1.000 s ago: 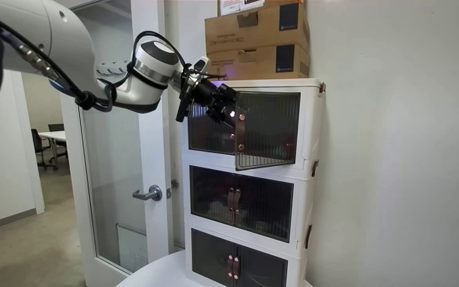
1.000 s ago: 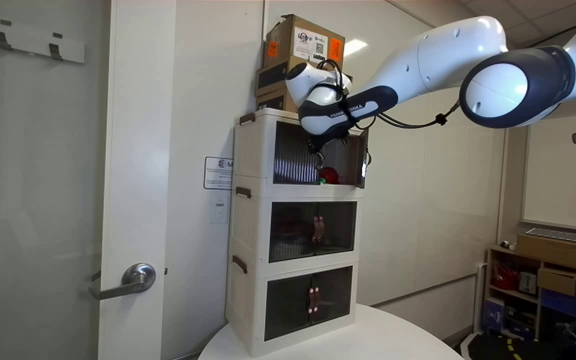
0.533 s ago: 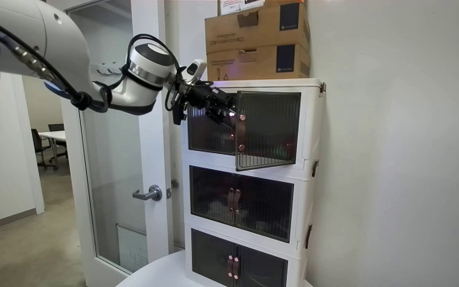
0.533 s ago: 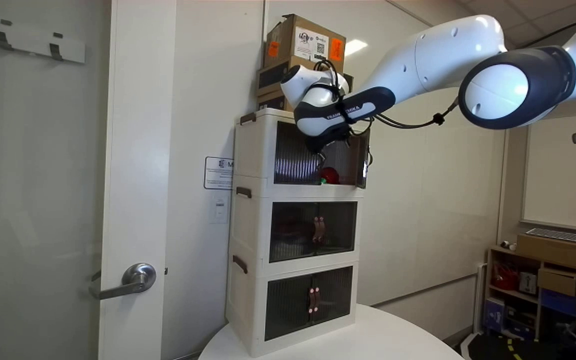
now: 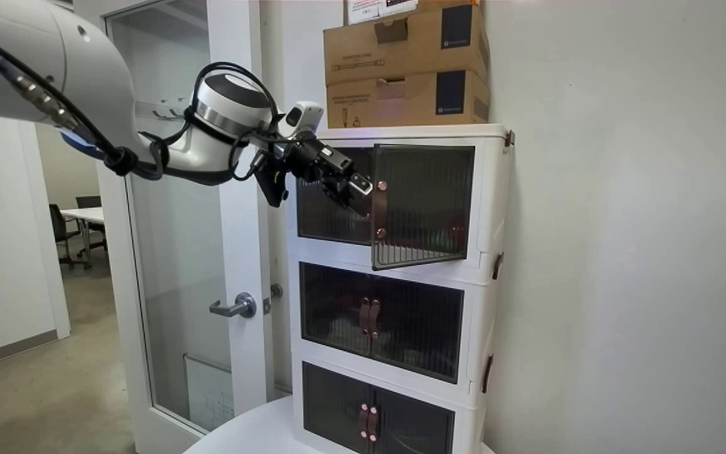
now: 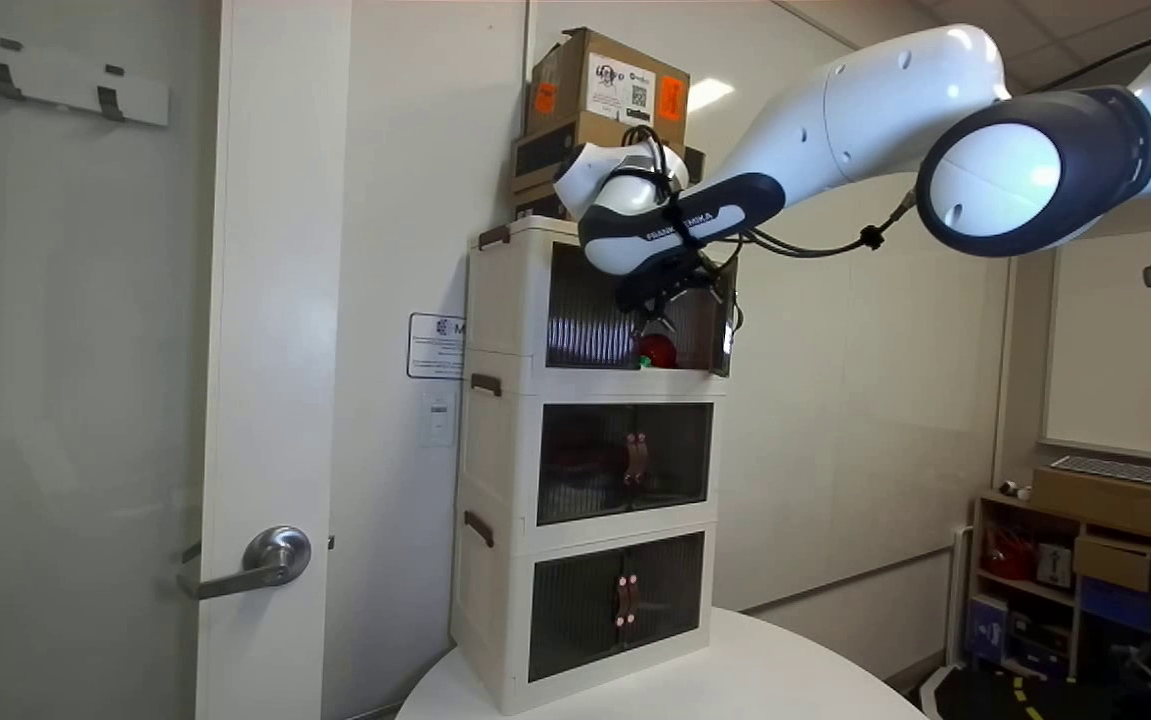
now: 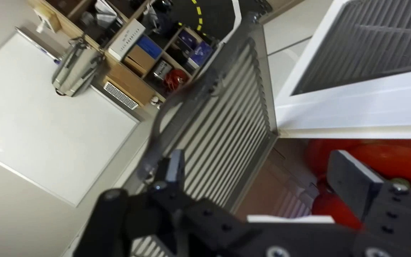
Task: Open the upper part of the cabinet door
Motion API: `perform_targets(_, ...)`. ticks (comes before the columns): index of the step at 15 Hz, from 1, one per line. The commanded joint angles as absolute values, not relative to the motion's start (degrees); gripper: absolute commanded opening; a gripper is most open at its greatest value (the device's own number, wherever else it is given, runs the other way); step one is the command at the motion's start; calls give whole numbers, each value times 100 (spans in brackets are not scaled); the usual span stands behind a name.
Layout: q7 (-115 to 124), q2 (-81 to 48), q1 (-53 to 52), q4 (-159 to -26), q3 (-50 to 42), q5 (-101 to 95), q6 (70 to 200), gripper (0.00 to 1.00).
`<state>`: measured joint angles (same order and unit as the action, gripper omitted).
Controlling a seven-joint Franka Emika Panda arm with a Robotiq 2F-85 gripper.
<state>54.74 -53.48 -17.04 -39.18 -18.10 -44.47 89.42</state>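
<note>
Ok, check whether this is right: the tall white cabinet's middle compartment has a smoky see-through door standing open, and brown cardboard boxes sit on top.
Wrong tier: both exterior views show the smoky see-through door standing open on the top compartment, not the middle one, of the tall white cabinet. The brown cardboard boxes do sit on top.

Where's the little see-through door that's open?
In an exterior view, the open door is at the upper right of the white cabinet, just right of the gripper and above the closed middle doors.
</note>
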Motion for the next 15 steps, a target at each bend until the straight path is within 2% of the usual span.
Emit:
perform_targets(1, 5531, -5185, -1648, -4066, -1744, -4370, 9019, 100)
perform_targets(8, 4131, -4952, -1325, -3946, -1193, -3906, 9869, 100)
perform_targets(15, 3683, -5180, -1125, -3734, -1221, -4046, 10382, 100)
